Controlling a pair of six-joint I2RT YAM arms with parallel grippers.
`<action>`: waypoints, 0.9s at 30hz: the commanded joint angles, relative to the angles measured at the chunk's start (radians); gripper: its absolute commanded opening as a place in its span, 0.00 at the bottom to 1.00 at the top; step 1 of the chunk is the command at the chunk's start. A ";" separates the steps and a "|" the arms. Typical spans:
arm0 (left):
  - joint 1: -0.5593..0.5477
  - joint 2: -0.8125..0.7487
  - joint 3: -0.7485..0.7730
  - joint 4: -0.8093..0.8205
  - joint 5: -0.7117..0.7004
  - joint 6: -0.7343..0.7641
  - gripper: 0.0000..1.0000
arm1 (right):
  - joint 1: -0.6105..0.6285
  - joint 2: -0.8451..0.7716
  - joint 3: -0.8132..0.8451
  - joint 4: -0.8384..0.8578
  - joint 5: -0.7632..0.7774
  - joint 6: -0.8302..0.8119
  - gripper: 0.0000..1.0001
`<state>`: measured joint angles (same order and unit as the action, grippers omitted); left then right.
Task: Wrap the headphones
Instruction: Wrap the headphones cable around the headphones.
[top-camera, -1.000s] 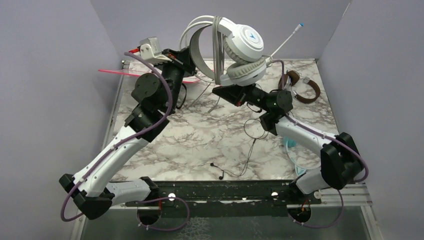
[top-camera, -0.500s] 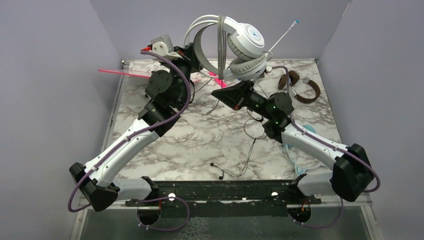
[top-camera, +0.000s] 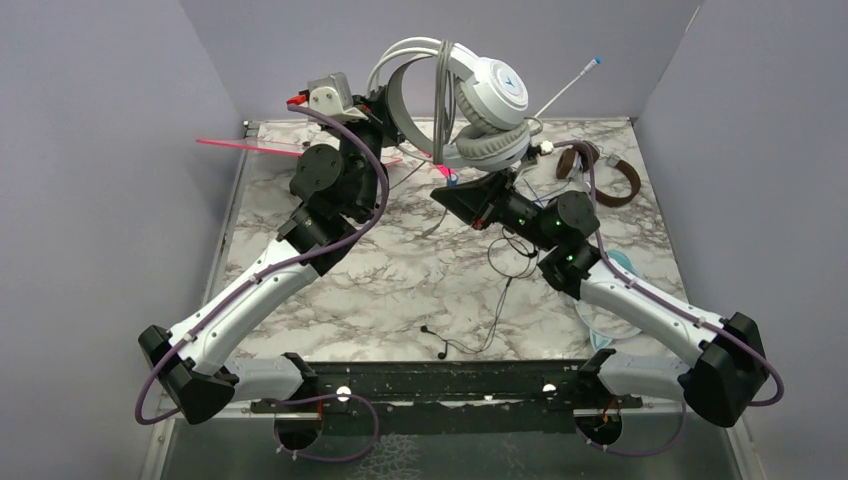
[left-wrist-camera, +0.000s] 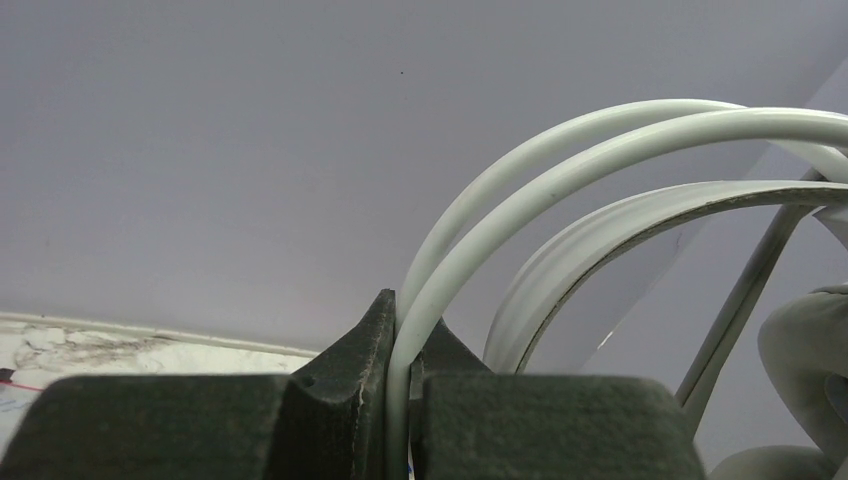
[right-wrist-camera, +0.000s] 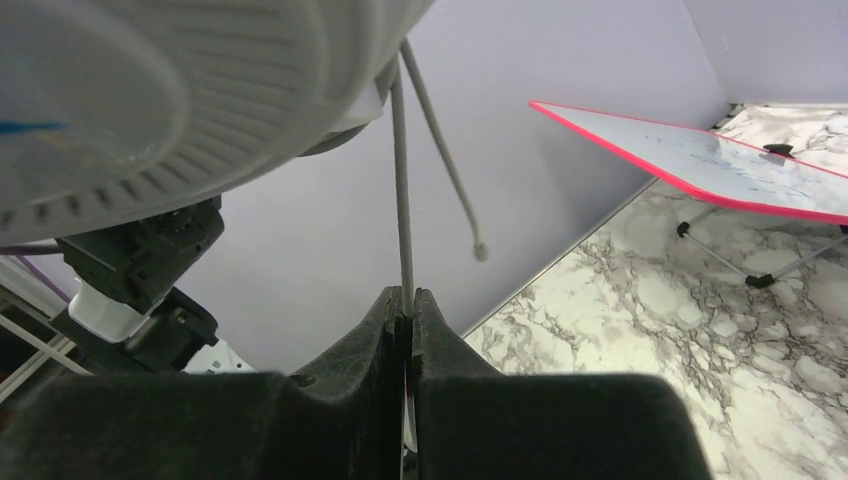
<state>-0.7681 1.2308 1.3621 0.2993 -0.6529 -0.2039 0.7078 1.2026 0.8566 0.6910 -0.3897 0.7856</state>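
Lots going on around this one. A pink-edged board (top-camera: 245, 147) is sitting at the back left of the marble tabletop (top-camera: 400, 290). The brown headphones (top-camera: 607, 178) are lying at the back right, and the teal headphones (top-camera: 598, 340) are peeking out from under the right arm, mostly hidden. A thin black cable (top-camera: 480, 320) is trailing across the middle of the tabletop between the two arms.

The white headphones (top-camera: 480, 95) are hanging up in the air near the back wall. The cups are sitting one over the other, with grey pads and a blue logo showing on the upper cup, and the double headband wires are arching off to the left. The left gripper (left-wrist-camera: 400, 312) is clamping tight on one of those wires. The right gripper (right-wrist-camera: 408, 300), just below the cups, is starting to open its jaws around the grey cord (right-wrist-camera: 402, 180). That cord is running up past the cup, and strands of it are draping over the headband.
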 joint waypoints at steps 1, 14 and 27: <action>0.010 -0.023 0.000 0.191 -0.068 0.013 0.00 | 0.037 -0.049 -0.031 -0.110 -0.022 -0.055 0.09; 0.010 -0.084 -0.040 0.126 -0.004 -0.167 0.00 | 0.058 -0.054 -0.046 -0.179 0.001 -0.128 0.15; 0.010 -0.119 0.014 0.147 0.201 -0.212 0.00 | 0.057 -0.108 0.052 -0.342 0.004 -0.124 0.32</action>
<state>-0.7567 1.1393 1.3369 0.3443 -0.5140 -0.4110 0.7631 1.1572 0.8391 0.5018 -0.4011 0.7078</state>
